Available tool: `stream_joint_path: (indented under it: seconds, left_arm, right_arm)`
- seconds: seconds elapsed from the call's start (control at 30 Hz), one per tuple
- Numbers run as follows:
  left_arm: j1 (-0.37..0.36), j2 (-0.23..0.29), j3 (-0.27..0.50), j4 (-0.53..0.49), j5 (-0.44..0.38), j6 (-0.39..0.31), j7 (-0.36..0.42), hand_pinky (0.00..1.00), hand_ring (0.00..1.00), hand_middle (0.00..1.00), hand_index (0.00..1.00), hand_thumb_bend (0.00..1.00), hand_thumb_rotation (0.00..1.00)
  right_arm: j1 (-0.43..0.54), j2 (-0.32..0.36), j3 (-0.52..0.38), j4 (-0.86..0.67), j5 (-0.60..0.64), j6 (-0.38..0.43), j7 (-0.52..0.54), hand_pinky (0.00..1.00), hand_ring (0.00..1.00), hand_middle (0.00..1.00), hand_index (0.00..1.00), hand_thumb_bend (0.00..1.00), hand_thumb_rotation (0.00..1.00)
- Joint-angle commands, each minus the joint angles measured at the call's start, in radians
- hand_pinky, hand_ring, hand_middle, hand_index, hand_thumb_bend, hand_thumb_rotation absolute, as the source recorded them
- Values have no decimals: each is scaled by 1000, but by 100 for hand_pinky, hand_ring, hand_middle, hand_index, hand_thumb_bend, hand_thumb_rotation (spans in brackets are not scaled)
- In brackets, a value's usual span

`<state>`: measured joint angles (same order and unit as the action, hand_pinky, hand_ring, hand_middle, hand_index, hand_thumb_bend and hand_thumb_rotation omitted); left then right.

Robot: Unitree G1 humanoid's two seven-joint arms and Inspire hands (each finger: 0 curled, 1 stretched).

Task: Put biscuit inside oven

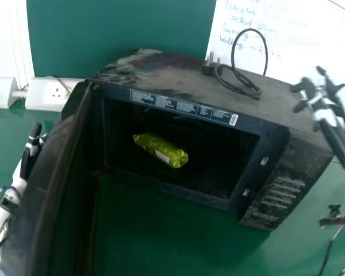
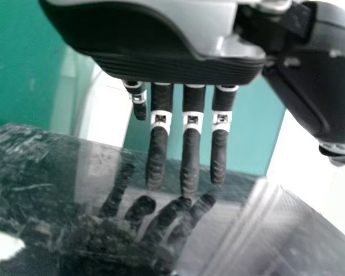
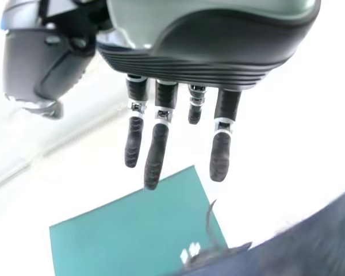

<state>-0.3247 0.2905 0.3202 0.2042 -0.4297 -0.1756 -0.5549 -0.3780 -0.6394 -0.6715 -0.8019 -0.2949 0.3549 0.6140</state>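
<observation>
The biscuit packet [image 1: 161,150], in a shiny yellow-green wrapper, lies inside the dark oven [image 1: 190,80], whose door stands wide open on the left. My left hand [image 1: 30,152] is just outside that door, partly hidden by it. In the left wrist view my left hand [image 2: 191,155] has straight fingers close to the door's glossy surface, which mirrors them. Raised beside the oven's right end is my right hand [image 1: 329,118], well apart from the packet. Straight fingers show on my right hand [image 3: 156,149] in the right wrist view, holding nothing.
A black cable with its plug [image 1: 211,66] lies coiled on the oven's top. Behind the left side are white socket boxes [image 1: 52,95]. The oven rests on a green surface [image 1: 161,241]. A whiteboard with handwriting [image 1: 287,34] stands at the back right.
</observation>
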Motion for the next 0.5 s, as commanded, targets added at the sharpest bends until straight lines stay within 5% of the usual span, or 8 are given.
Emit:
stream_joint_path:
  seconds: [0.0,0.03,0.1,0.33,0.4,0.47]
  left_arm:
    - [18,14,-34,0,30,-47,-45,33,37,44,57,89,33]
    - [18,15,-39,3,38,-67,-50,33,38,44,57,90,30]
    - [22,18,-49,-3,59,-93,-47,31,37,44,57,88,28]
    - [24,44,-82,12,168,-214,-22,28,37,44,56,85,25]
    - [34,49,-89,-1,188,-215,-8,29,37,45,57,89,25]
    - [40,53,-96,-9,197,-215,-5,30,37,45,57,91,23]
  right_arm:
    - [10,-16,-45,50,59,-45,-45,24,32,41,57,69,29]
    - [16,-20,-56,69,69,-60,-62,24,33,41,52,59,21]
    - [27,-35,-76,110,89,-92,-87,23,32,41,50,53,18]
    - [66,-58,-102,154,76,-111,-202,18,24,38,49,51,17]
    - [76,-65,-103,159,75,-107,-221,16,22,38,52,76,41]
    - [78,-64,-104,157,93,-86,-234,15,21,38,53,84,48]
